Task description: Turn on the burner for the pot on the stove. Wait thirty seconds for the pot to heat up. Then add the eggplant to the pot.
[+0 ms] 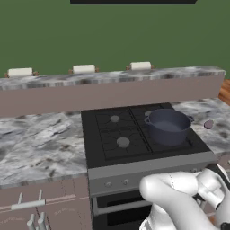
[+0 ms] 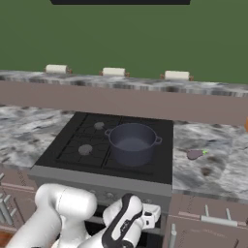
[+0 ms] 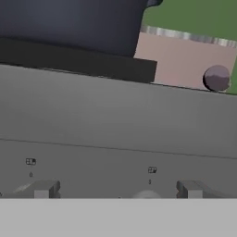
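Just ahead of the fully spread, empty gripper point(image 3: 115, 190) lay the stove point(image 3: 115, 120) panel; beyond it sat the pot point(image 3: 69, 23). A knob, judged small and stiff, should be pinched across.

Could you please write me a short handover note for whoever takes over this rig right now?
Gripper: open, empty, low in front of the stove's front panel, fingers facing the knobs.
Pot: on the stove's right side, over a burner.
Eggplant: on the counter right of the stove, apart from the pot.
Done: hand brought to the panel.
Left: turn the pot's burner knob, wait for heating, then put the eggplant in the pot.
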### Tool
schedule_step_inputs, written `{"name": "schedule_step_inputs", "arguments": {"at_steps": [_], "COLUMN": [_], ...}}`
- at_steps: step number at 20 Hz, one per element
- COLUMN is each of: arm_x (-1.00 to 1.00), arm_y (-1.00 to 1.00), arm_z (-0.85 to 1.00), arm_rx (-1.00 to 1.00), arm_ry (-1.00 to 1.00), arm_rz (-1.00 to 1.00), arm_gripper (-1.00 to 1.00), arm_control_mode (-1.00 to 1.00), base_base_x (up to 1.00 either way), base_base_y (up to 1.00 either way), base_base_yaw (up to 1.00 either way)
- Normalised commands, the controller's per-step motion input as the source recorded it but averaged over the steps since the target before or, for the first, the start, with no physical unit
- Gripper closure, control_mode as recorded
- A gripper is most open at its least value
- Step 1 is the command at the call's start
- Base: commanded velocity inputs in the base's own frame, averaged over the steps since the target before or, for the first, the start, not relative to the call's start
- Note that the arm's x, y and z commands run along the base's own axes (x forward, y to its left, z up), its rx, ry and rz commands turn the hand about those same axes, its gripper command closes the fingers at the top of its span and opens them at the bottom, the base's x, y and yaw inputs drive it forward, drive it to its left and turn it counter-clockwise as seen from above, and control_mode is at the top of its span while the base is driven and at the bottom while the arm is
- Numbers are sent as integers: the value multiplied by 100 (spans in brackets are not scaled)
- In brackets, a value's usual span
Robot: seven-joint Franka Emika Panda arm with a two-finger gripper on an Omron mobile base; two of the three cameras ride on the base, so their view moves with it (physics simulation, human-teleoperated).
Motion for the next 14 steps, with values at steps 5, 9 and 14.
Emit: {"name": "schedule_step_inputs", "arguments": {"at_steps": [5,9,14], "arm_x": [9,0,0], "arm_y": [-20,-28,-5], "arm_z": [-25,-29,-4], "arm_rx": [0,0,0], "arm_ry": [1,0,0], "arm_rz": [1,0,0], "arm_gripper": [-100,-100,-100], "arm_control_mode": [-100,-100,-100], "base_base_x": [0,0,0], "base_base_y": [0,0,0], "base_base_yaw": [0,0,0]}}
